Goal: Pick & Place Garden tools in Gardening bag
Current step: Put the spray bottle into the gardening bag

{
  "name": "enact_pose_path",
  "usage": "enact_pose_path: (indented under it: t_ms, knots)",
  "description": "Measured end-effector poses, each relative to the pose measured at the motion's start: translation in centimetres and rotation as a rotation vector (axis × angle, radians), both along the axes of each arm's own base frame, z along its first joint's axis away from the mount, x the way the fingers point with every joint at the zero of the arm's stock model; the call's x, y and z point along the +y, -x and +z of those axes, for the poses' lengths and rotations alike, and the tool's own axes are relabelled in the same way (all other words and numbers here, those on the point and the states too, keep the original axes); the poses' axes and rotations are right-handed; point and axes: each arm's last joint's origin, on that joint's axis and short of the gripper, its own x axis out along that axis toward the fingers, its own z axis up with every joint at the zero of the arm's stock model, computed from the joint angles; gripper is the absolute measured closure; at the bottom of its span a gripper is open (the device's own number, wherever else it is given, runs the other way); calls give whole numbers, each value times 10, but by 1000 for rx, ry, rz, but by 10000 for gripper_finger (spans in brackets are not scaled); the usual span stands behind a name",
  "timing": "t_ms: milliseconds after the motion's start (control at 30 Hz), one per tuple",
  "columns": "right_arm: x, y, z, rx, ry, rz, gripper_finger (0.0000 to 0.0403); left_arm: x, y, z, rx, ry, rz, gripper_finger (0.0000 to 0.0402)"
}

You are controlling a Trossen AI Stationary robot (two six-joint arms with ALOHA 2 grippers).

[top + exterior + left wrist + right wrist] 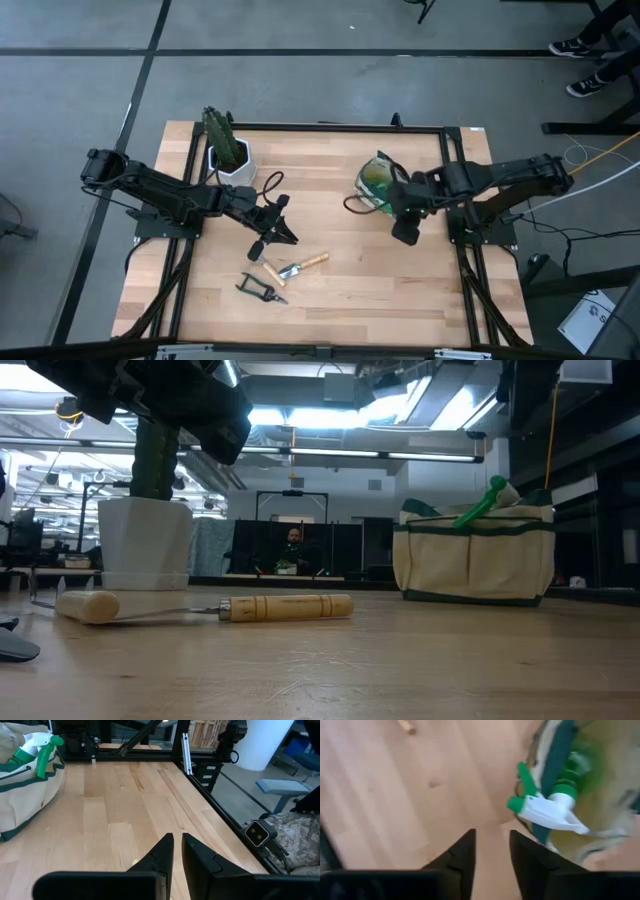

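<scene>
The tan gardening bag (378, 186) with green trim stands at the table's far right; it also shows in the low view (475, 555). A green spray bottle (547, 810) sticks out of its top. Two wooden-handled tools (303, 264) (269, 272) and black-handled shears (260, 290) lie flat on the table near the middle front. My left gripper (272, 236) hovers just above and behind these tools, shut and empty (177, 847). My right gripper (405, 232) is open and empty beside the bag's near side (492, 845).
A green cactus-like plant in a white pot (228, 152) stands at the far left, behind my left arm. Bare wood lies between the tools and the bag. A black frame (340, 128) runs along the table's edges.
</scene>
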Motion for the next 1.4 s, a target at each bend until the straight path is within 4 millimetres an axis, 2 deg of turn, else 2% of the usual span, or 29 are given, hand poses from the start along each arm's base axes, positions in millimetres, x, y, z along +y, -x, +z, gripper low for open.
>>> enact_pose_path:
  t_ms: [167, 267, 400, 567, 833, 1267, 1400]
  knots:
    - [6, 5, -6, 13, 171, 23, 200, 0, 0, 0, 0, 0, 0, 370]
    - [7, 9, -18, 66, 211, 64, 171, 0, 0, 0, 0, 0, 0, 370]
    - [6, 12, -40, 146, 230, 103, 152, 0, 0, 0, 0, 0, 0, 370]
    - [7, 9, -53, 145, 252, 240, 150, 0, 0, 0, 0, 0, 0, 370]
    - [9, -2, -52, 75, 317, 494, 158, 0, 0, 0, 0, 0, 0, 370]
    - [6, -18, -73, 196, 366, 495, 165, 0, 0, 0, 0, 0, 0, 370]
    - [5, -21, -77, 213, 366, 492, 192, 0, 0, 0, 0, 0, 0, 370]
